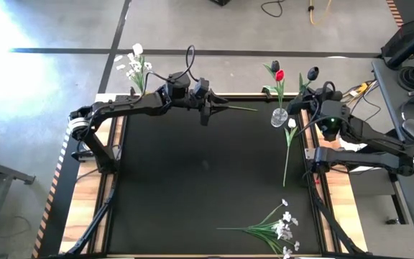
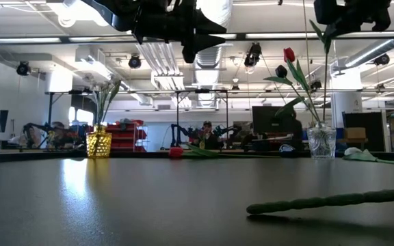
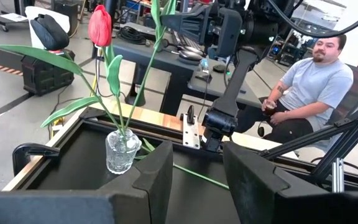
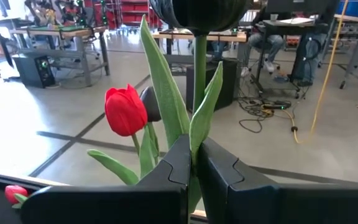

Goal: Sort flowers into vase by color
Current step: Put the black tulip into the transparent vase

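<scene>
Right claw clamped on dark tulip above clear vase, left claw apart at table's far edge

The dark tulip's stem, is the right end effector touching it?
Touching. The right wrist view shows the right end effector shut on the dark tulip, its green stem pinched between both fingers.

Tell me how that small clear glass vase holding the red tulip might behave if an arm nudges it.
The small clear glass vase probably tips easily: the tall red tulip and its leaves lean well above it. Being glass, it likely slides on the smooth black table and could break if it falls.
</scene>
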Controlling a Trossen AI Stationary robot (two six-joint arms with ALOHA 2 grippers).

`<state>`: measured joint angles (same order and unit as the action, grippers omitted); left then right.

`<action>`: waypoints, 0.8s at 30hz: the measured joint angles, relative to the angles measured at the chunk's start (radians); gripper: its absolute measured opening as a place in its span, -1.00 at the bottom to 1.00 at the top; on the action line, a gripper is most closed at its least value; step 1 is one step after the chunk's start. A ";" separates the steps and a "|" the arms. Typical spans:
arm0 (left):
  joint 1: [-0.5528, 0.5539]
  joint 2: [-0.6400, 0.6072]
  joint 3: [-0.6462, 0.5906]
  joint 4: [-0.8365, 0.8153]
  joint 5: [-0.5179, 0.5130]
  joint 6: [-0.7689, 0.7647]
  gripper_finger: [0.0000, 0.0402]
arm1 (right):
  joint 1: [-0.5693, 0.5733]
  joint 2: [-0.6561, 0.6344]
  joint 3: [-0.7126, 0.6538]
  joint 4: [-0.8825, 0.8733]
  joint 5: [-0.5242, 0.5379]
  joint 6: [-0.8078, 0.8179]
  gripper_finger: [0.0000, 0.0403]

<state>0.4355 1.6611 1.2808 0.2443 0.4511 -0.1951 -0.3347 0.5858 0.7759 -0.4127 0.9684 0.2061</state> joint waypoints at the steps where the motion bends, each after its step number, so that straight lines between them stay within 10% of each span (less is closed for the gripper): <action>1: 0.000 0.000 0.000 0.000 0.000 0.000 -0.37 | 0.000 0.001 -0.002 0.001 0.000 0.004 -0.94; 24: 0.000 0.000 0.000 -0.008 0.000 0.000 -0.37 | 0.000 0.079 -0.007 0.024 -0.003 0.000 -0.94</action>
<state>0.4356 1.6608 1.2808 0.2367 0.4511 -0.1951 -0.3344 0.6651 0.7693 -0.3884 0.9657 0.2059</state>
